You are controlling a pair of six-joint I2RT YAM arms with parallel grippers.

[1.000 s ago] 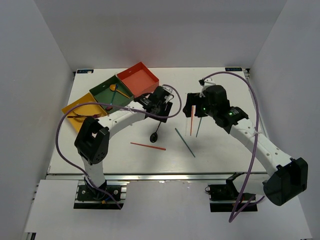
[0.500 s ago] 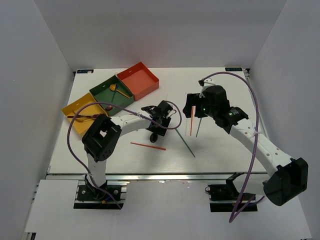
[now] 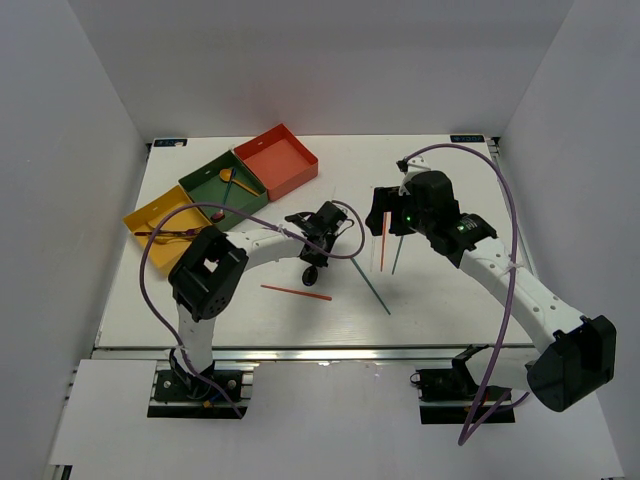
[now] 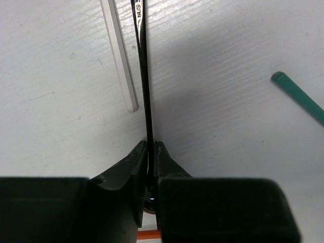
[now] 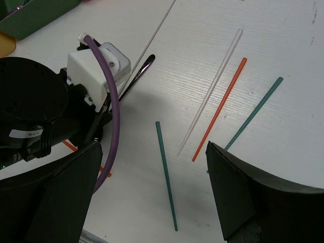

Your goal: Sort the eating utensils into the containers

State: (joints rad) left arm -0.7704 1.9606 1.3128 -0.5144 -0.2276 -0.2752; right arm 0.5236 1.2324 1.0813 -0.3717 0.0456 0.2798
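Containers stand in a diagonal row at the far left of the white table (image 3: 440,300) in the overhead view: a yellow box (image 3: 158,212), a dark green box (image 3: 205,186) and a red-orange box (image 3: 280,160), side by side. A gold spoon (image 3: 228,177) lies in the green box. A dark utensil (image 3: 165,233) lies in the yellow one; its kind is too small to tell. At mid-table the left hand (image 3: 314,250) is down on a black spoon (image 3: 310,272), whose bowl shows just below it. A red chopstick (image 3: 296,292) lies near that bowl, and a teal chopstick (image 3: 370,285) lies to its right. The right hand (image 3: 387,225) hovers over an orange chopstick (image 3: 383,245) and a second teal chopstick (image 3: 397,258).

The left wrist view shows the left hand's fingers (image 4: 132,163) pinched tight on the black spoon's thin handle, which runs straight away from them along the table. A clear chopstick (image 4: 119,55) lies just left of the handle, nearly parallel to it. A teal tip shows at the right edge.

In the right wrist view the right hand's fingers (image 5: 248,197) stand wide apart with nothing held. Beyond them the orange, clear and second teal chopsticks lie fanned on the table, apart from one another, with the first teal chopstick nearer. The left hand is at the left, the spoon handle jutting out past it.
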